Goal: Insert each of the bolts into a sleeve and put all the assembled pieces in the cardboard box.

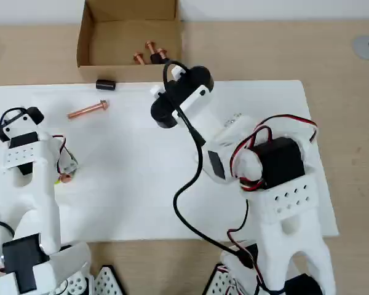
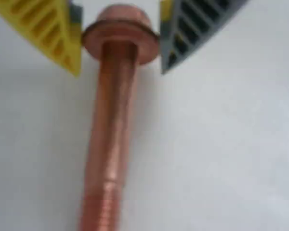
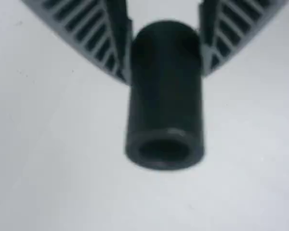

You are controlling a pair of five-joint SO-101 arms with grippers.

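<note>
Copper bolt (image 2: 113, 125) sat clamped by its head in the left gripper (image 2: 120, 62) at the left edge of the white mat (image 1: 129, 196); right gripper (image 3: 164, 74) pinched a black sleeve (image 3: 164, 115), bore outward, probably for mating.

This is a robotics workbench in a lab or hobby workshop, not a home room. A wooden table (image 1: 350, 123) carries a white sheet (image 1: 129, 184) as a work surface. Two small white plastic arms stand at its near edge, the left arm (image 1: 31, 184) and the right arm (image 1: 289, 203), with bare black motors and loose wires (image 1: 176, 206) showing. Small hardware lies about: a copper-coloured bolt (image 1: 87, 110) and a black sleeve (image 1: 105, 85) near the sheet's far edge, by a plain cardboard box (image 1: 83, 43). A round grey cable port (image 1: 366, 47) sits near the table's far right corner.
</note>
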